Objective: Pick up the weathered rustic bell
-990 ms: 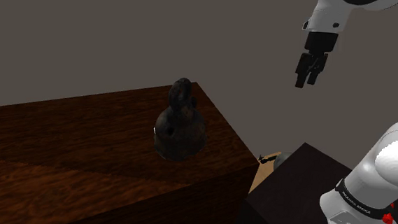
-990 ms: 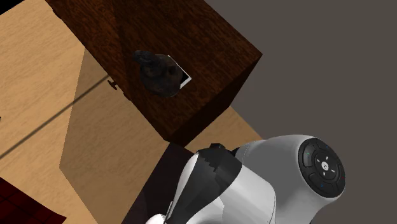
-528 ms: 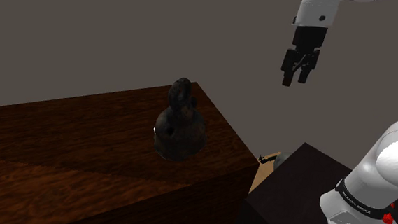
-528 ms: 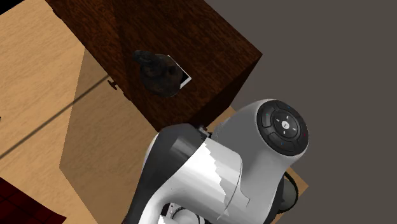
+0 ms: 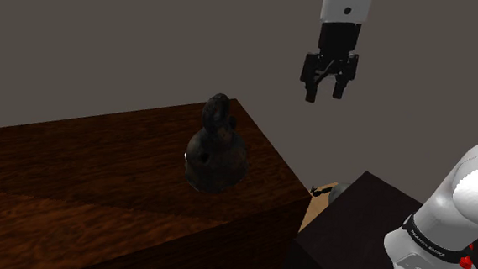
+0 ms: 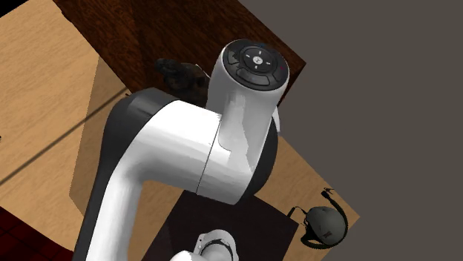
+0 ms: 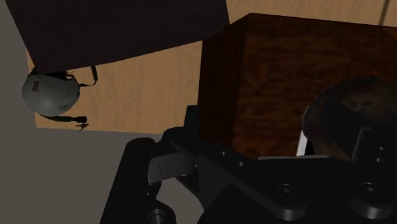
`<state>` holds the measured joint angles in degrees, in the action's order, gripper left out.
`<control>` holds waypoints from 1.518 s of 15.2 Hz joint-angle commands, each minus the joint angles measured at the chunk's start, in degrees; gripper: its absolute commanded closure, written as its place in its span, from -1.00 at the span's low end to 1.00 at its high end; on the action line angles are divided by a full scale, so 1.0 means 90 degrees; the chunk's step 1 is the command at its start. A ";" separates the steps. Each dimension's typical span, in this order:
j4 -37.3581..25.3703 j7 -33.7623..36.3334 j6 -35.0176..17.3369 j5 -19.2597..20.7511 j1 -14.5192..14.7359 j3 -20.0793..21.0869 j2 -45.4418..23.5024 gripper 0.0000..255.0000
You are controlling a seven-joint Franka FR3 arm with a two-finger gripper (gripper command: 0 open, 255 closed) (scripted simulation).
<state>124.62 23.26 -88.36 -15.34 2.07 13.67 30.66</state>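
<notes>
Gripper [image 5: 324,95]: black, high in the shoulder view, right of centre. Its fingers point down and stand apart with nothing between them. It hangs in the air above and to the right of the bell [image 5: 216,153], well apart from it.
Wooden block [image 5: 75,184]: dark red-brown with visible grain, across the left and middle of the shoulder view.
Bell position: it stands on the block's top near the right-hand corner, just left of the shoulder view's centre.
Bell axis: upright, with the long axis vertical. The loop handle [image 5: 217,113] points up and the wide end sits on the wood. The surface is dark and rusty-looking, and a white sliver shows at its lower left edge.
Bell from above [image 6: 176,73]: upper middle of the second exterior view, partly behind the arm [image 6: 185,148].
Bell at the wrist [image 7: 353,111]: on the block's top, beyond the gripper body.
Floor [image 6: 44,89]: light tan wood, left side of the second exterior view.
Stand [image 5: 350,236]: dark box, lower right of the shoulder view.
Grey round object [image 6: 325,225]: strapped, lying on the floor at the lower right of the second exterior view, just beside the stand's corner.
</notes>
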 commanded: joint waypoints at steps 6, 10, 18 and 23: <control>-0.1481 0.1680 0.0013 -0.0053 0.0036 0.0937 -0.1350 -1.00; -0.2540 0.2696 0.0078 0.0188 0.0100 0.1434 -0.2333 -1.00; -0.5476 0.4842 0.0684 0.1351 0.0830 0.2127 -0.4898 -1.00; -0.5362 0.4958 0.0421 0.1436 0.0928 0.2108 -0.5075 -1.00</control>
<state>75.27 67.99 -83.73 -2.28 10.58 32.68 -15.30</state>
